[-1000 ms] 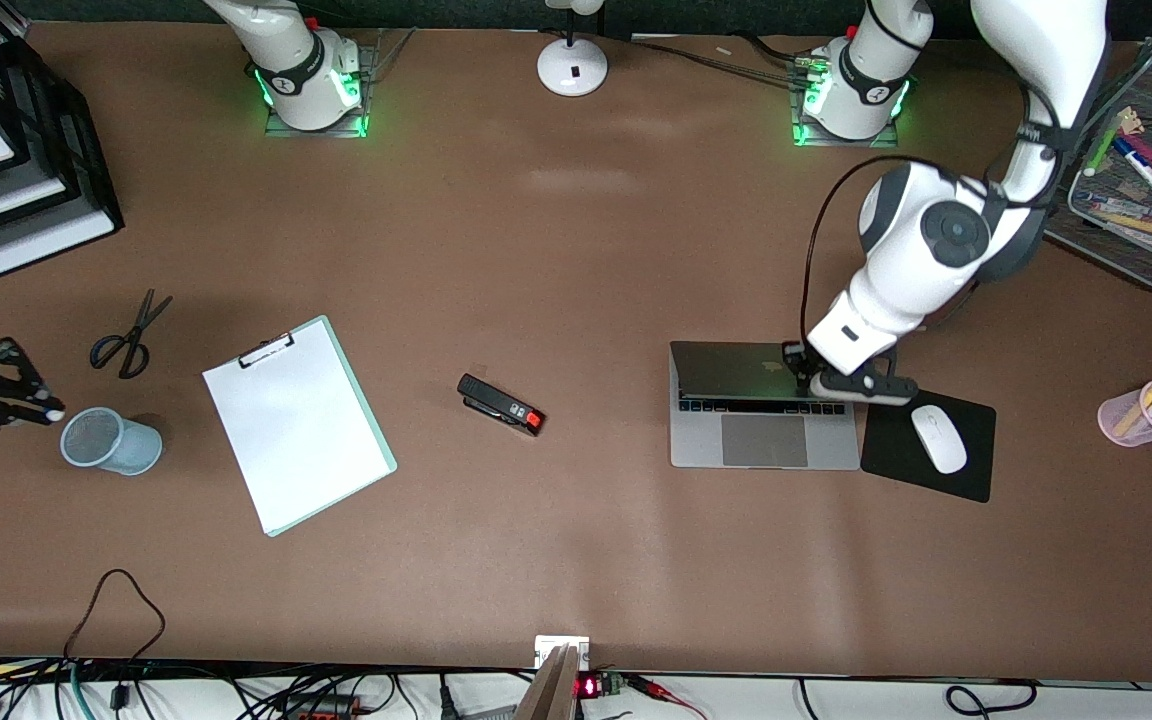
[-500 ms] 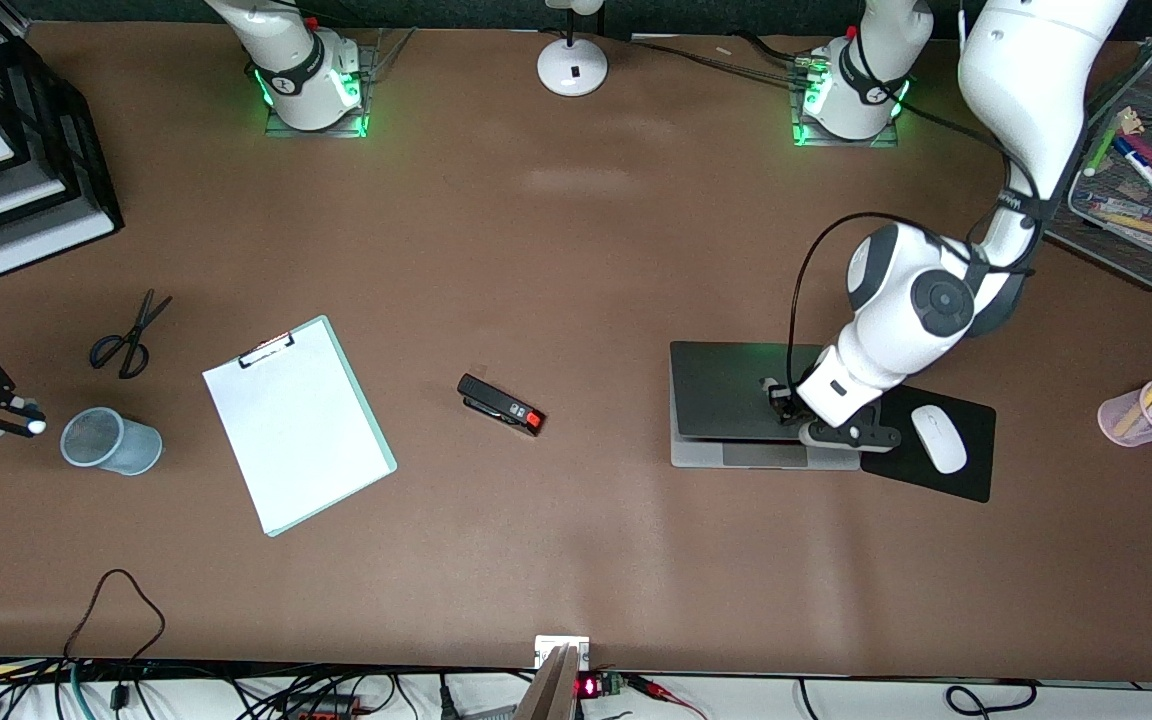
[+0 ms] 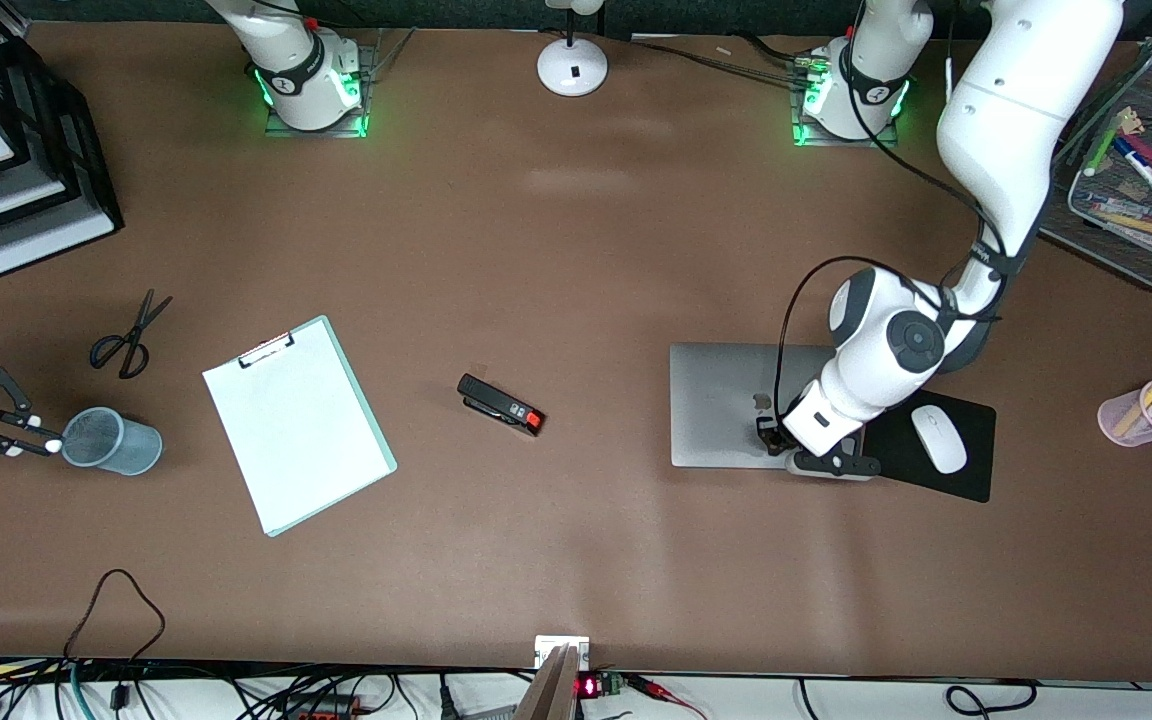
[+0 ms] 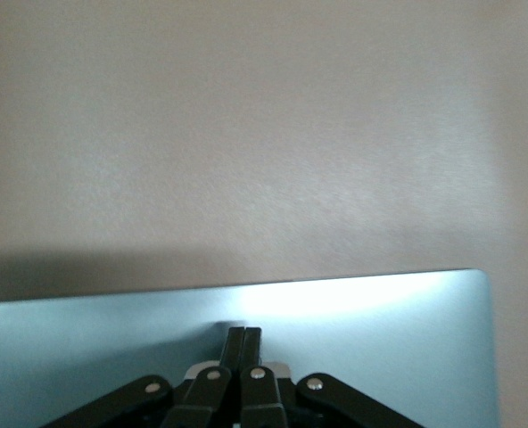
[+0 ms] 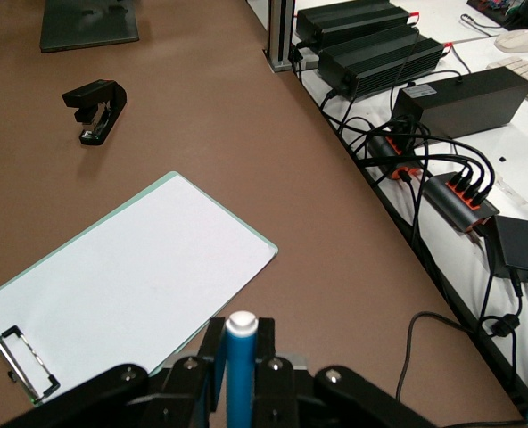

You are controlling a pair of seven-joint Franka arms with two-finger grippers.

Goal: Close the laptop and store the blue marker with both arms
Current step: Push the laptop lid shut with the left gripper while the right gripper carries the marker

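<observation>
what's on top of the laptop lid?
Left claw, shut, presses on the closed laptop lid near its front edge. Whatever lies beneath the arm is hidden.

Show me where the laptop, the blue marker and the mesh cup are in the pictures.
laptop (image 3: 726, 400): front view, on the flat closed lid.
blue marker (image 5: 240, 366): right wrist view, on the blue barrel below the pale tip.
mesh cup (image 3: 111, 441): front view, on the side wall.
</observation>
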